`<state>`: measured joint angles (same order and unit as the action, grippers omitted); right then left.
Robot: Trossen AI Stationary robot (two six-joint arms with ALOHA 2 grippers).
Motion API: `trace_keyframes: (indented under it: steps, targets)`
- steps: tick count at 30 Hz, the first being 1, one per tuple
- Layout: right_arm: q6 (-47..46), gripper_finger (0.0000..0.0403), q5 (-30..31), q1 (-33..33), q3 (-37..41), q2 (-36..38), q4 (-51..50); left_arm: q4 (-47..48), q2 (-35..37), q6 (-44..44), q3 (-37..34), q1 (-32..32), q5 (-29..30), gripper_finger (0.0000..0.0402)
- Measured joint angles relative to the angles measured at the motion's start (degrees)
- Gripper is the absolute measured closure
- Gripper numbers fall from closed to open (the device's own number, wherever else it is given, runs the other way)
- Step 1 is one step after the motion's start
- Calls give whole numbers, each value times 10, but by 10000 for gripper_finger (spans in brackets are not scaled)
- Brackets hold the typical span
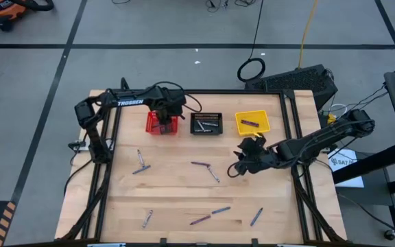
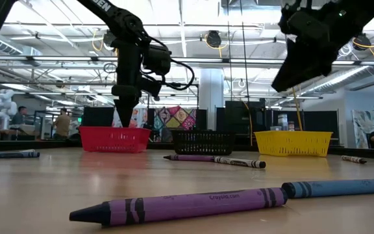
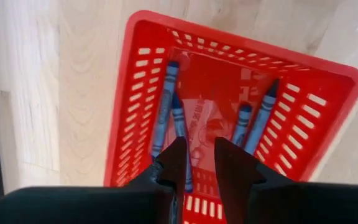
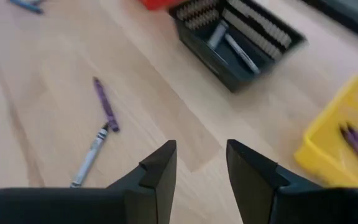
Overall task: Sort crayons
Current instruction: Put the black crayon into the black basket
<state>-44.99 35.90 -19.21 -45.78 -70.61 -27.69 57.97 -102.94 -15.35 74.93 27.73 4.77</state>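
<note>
My left gripper (image 3: 201,163) hangs open and empty just above the red basket (image 1: 162,124), fingers pointing down. Several blue crayons (image 3: 166,99) lie on the floor of the red basket (image 3: 303,93). My right gripper (image 4: 201,158) is open and empty above the table's middle right (image 1: 238,165), clear of the wood. Ahead of it a purple crayon (image 4: 105,104) and a grey crayon (image 4: 91,155) lie end to end on the table. The black basket (image 4: 247,56) holds grey crayons. The yellow basket (image 4: 328,146) holds purple crayons (image 4: 356,142).
The three baskets stand in a row at the table's far side: red (image 2: 114,139), black (image 2: 203,141), yellow (image 2: 293,142). Loose crayons lie on the table at the left (image 1: 140,165), the middle (image 1: 201,165) and near the front edge (image 1: 147,218) (image 1: 210,215) (image 1: 256,217).
</note>
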Motion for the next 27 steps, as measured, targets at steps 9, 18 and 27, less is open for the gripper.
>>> trace_keyframes:
  steps: [9,18,27]
  targets:
    - [-239,275,-2,0,0,0,-135,40,0,11,42,-58,0,327]
    - [-467,275,-116,1,0,0,-310,51,0,15,65,-151,0,327]
    - [-543,275,-122,1,0,0,-356,30,0,31,65,-230,0,327]
